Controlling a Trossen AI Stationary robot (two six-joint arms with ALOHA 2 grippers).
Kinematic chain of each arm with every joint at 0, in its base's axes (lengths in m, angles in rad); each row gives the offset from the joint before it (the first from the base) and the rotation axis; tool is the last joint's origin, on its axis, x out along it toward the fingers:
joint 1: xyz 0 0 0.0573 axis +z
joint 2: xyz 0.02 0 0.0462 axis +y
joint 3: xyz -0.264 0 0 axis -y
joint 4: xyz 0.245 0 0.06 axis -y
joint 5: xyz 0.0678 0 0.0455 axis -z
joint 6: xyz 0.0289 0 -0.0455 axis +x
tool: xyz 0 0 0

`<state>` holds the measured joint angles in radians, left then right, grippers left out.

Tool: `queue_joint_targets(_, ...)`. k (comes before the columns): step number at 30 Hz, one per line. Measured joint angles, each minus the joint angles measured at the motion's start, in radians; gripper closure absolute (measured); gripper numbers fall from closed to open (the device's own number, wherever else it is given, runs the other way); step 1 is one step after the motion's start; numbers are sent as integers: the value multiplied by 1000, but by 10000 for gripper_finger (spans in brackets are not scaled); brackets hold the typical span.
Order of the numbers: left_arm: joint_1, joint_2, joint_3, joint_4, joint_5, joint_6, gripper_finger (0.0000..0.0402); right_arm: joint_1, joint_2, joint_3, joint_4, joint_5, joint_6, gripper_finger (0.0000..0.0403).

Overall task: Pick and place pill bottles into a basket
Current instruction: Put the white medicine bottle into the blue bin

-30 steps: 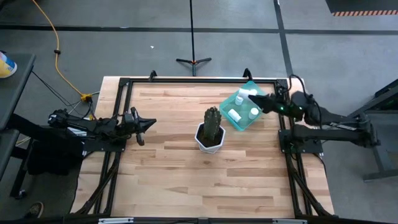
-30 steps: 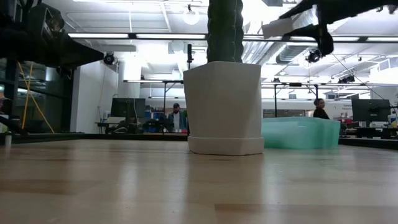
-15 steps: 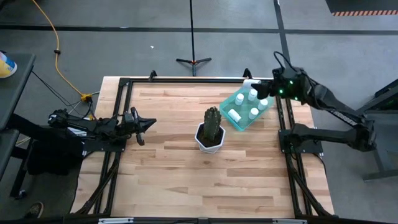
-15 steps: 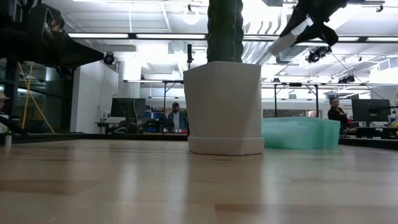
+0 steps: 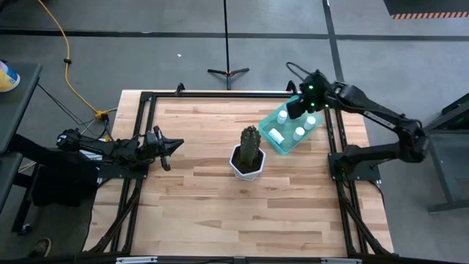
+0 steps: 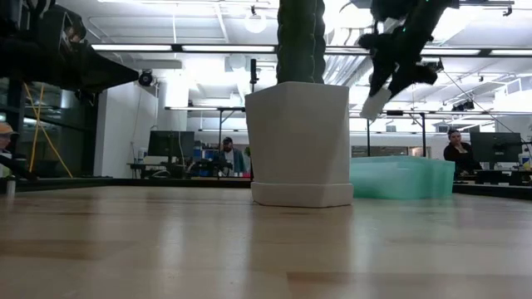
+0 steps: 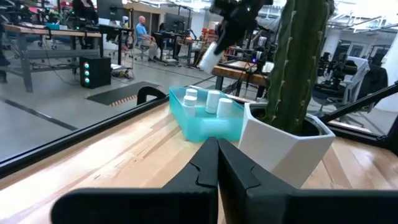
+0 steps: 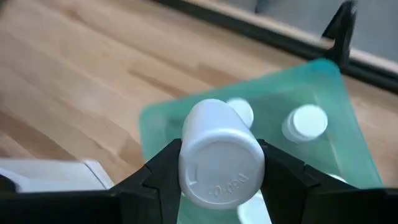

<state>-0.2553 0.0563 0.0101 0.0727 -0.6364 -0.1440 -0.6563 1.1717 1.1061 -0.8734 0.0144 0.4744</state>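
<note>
My right gripper (image 5: 298,108) is above the far part of the teal basket (image 5: 272,144), shut on a white pill bottle (image 8: 221,163). In the low view the bottle (image 6: 376,101) slants down below the fingers, above the basket (image 6: 402,178). Several white pill bottles (image 5: 277,135) stand or lie in the basket; they also show in the left wrist view (image 7: 213,101). My left gripper (image 5: 176,146) waits shut and empty at the table's left, pointing toward the cactus pot (image 5: 248,160). My right gripper pinches the bottle's round body (image 8: 186,163) between its two fingers (image 8: 283,177), one on each side. The bottle lies along the fingers, one flat end (image 8: 222,173) facing the wrist camera. The fingers slant down from above. The bottle is lifted clear, tilted, its free end (image 6: 369,108) lowest.
The white faceted pot with the green cactus (image 6: 299,141) stands mid-table, near the basket's near-left side. A black frame rail (image 5: 220,95) runs round the table. People sit at desks in the room behind (image 6: 456,149). Bare wood lies across the near half (image 5: 242,213).
My right gripper has stayed over the basket's far part, and tipped from level to slanting down. The bottle in it has gone from level and high to pointing down, lower toward the basket.
</note>
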Motion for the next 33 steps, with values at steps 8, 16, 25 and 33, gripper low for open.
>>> queue_joint_targets(8, 0, 0, 0, 0, -4, 8, 380, 2, 127, 0, -84, 6, -78, 239)
queue_joint_targets(16, 0, 1, 0, 0, -18, 8, 362, 35, 225, 0, -101, 25, -164, 239)
queue_joint_targets(25, 0, 1, 0, 0, -26, 11, 375, 44, 345, 0, -105, 74, -255, 239)
queue_joint_targets(33, 0, 1, 0, -1, -37, 8, 374, 44, 412, 0, -105, 88, -301, 238)
